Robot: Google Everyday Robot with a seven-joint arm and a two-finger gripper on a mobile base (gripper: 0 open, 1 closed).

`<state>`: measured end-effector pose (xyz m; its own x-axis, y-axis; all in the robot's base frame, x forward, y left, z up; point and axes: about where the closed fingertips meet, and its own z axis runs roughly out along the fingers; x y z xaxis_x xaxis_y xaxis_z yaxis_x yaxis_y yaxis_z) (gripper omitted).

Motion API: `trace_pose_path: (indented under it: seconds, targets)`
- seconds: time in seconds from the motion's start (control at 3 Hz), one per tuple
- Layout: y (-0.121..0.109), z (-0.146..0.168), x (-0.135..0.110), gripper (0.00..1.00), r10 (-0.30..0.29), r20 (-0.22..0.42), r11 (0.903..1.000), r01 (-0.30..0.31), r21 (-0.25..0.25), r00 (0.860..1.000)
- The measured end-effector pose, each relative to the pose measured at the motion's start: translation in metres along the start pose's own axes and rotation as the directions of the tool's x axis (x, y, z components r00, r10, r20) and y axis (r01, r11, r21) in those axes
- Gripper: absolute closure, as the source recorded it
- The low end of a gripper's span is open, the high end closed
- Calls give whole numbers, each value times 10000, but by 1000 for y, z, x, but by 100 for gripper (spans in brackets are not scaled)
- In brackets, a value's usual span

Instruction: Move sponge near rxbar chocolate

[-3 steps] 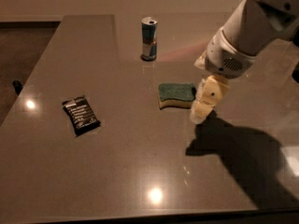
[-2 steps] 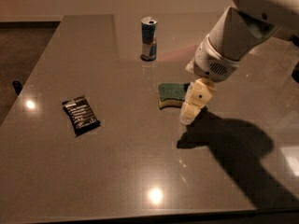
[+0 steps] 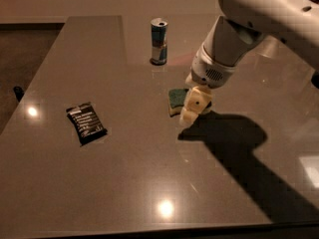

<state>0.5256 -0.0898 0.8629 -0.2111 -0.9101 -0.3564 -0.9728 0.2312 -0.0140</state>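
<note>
The sponge (image 3: 175, 100), dark green on top with a pale yellow edge, lies flat on the grey table near its middle. My gripper (image 3: 192, 109) hangs from the white arm directly over the sponge's right half and hides it. The rxbar chocolate (image 3: 86, 123), a flat black wrapper with white print, lies on the table well to the left of the sponge. It is apart from both the sponge and the gripper.
A blue-and-silver drink can (image 3: 159, 41) stands upright behind the sponge. The grey table (image 3: 149, 183) has its left edge close to the rxbar and its front edge at the bottom. The arm's dark shadow falls to the right of the sponge.
My gripper has moved left and down across the table and now covers the sponge's right half. The sponge, the bar and the can have not moved.
</note>
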Motion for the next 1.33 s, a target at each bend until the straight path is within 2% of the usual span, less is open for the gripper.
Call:
trace_pose_path:
  seconds: [0.33, 0.67, 1.0, 1.33]
  targets:
    - [-7, 9, -5, 41, -66, -90, 9997, 64, -234, 9999]
    - [-11, 11, -15, 73, -271, 1, 9988, 271, -403, 9996]
    - [0, 1, -31, 94, -618, 391, 9969, 636, -473, 9973]
    - [32, -13, -67, 100, -1438, 1192, 9849, 1538, -798, 9824]
